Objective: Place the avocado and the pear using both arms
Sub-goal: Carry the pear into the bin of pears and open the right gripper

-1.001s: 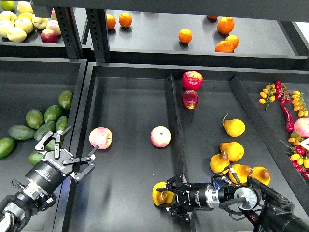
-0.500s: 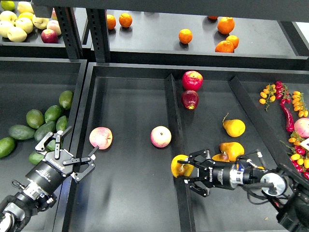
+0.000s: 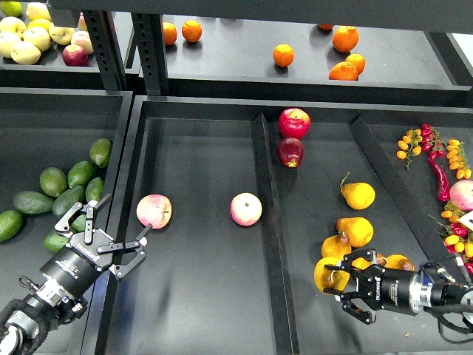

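Two tools: we have our right tool (image 3: pixel 341 287) clamped on the pear (image 3: pixel 329 274), and our left tool (image 3: pixel 103 235) spread wide and carrying nothing.
Pear position: held at the tip of our right tool, low over the right compartment, with the pear pile (image 3: pixel 355 231) just beyond and beside it; a dark blotch shows near the fingers.
Avocado position: we cannot say which fruit of the avocado heap (image 3: pixel 63 191) is the avocado of the task; the heap lies just past and to the outer side of our left tool, in the left tray.
Risk, pear grip: we judge the grip sits near one end of a round, smooth fruit, so a quick swing could roll it out of the fingers.
Risk, neighbours: releasing here, we may nudge the pears touching each other beside the tool and set them rolling.
Risk, divider: the centre divider (image 3: pixel 267 214) stands to the inner side of our right tool; a drop near it could bounce the pear into the apple compartment.
Risk, left side: our open left tool hangs over the tray wall (image 3: pixel 122 170); lowering straight down, a finger may strike that wall instead of reaching fruit.
Risk, wrong pick: avocados lie packed together, so closing could catch two or a rounder, darker one.
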